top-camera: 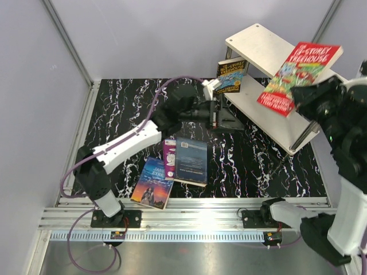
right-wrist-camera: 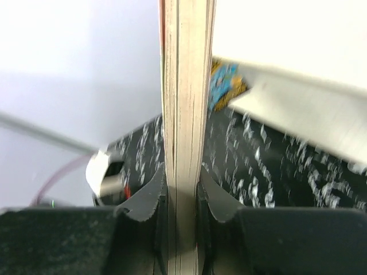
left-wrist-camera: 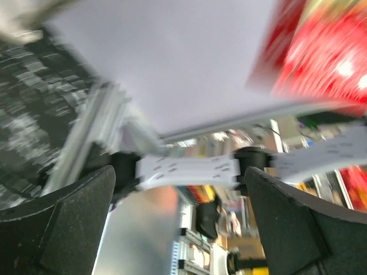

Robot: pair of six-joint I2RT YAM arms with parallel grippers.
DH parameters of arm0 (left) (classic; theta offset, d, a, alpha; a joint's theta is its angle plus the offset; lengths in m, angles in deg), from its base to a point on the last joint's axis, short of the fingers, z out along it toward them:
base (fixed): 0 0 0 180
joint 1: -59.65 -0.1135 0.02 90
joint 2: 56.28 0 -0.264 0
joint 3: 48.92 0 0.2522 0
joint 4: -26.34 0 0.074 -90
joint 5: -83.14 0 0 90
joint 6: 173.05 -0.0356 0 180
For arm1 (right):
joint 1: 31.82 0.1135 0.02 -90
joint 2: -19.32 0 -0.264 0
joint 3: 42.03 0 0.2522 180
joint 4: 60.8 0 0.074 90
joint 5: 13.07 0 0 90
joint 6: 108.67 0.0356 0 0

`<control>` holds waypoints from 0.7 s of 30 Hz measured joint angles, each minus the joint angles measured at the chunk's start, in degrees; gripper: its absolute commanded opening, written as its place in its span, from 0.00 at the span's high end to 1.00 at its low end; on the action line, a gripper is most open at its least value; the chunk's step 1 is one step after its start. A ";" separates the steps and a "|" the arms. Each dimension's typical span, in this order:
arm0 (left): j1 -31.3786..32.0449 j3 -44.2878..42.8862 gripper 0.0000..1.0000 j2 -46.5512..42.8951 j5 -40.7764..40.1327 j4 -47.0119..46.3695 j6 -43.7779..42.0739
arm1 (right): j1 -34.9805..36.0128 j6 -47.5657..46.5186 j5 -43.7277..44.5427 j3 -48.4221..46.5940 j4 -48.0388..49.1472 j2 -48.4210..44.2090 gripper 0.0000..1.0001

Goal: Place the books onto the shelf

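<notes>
Black marble-patterned table (top-camera: 258, 166) with white veins fills the floor of a cell with pale grey walls. At the far right stands the shelf (top-camera: 258, 43), two cream boards on metal posts.

The right gripper (right-wrist-camera: 182, 189) is clamped on the red book (top-camera: 298, 71), its fingers (right-wrist-camera: 143, 200) pressing both sides of the page block, and the book hangs tilted in the air over the right part of the shelf.

The blue-yellow book (top-camera: 231, 76) stands upright at the left end of the shelf, by the lower board. The left gripper (left-wrist-camera: 179, 177) is just near of it, with its jaws spread wide and nothing between them.

Three books lie flat on the table near the middle. The Jane Eyre book (top-camera: 152, 182) is nearest. The purple book (top-camera: 170, 157) is beside it, partly under the grey-blue book (top-camera: 191, 160).
</notes>
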 measured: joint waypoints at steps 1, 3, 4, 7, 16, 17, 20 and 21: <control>-1.05 2.62 0.01 -2.03 -1.01 1.73 -0.94 | 0.00 -1.11 2.47 -3.72 -0.39 2.84 1.00; -3.67 7.39 0.01 -5.60 -3.56 5.88 -2.95 | 0.00 -3.32 6.71 -10.03 -0.39 7.91 1.00; -4.85 8.87 0.01 -6.73 -4.76 7.98 -4.04 | 0.00 -4.37 8.44 -12.50 -0.39 9.75 1.00; -6.64 12.55 0.01 -9.60 -7.39 12.46 -6.95 | -0.31 -8.09 13.81 -18.43 -0.15 15.69 1.00; -9.90 24.52 0.01 -22.03 -9.94 19.34 -12.02 | -32.15 -11.89 -5.86 -25.99 -3.26 31.41 1.00; -10.27 24.85 0.01 -22.97 -10.16 19.69 -12.66 | -35.58 -11.21 -9.29 -25.66 -3.54 32.57 1.00; -11.15 25.09 0.01 -24.61 -10.56 20.31 -13.79 | -43.67 -7.89 -20.28 -22.60 -3.17 33.75 1.00; -11.32 25.09 0.01 -24.96 -10.62 20.41 -14.14 | -45.79 -6.32 -24.11 -20.92 -2.71 33.73 1.00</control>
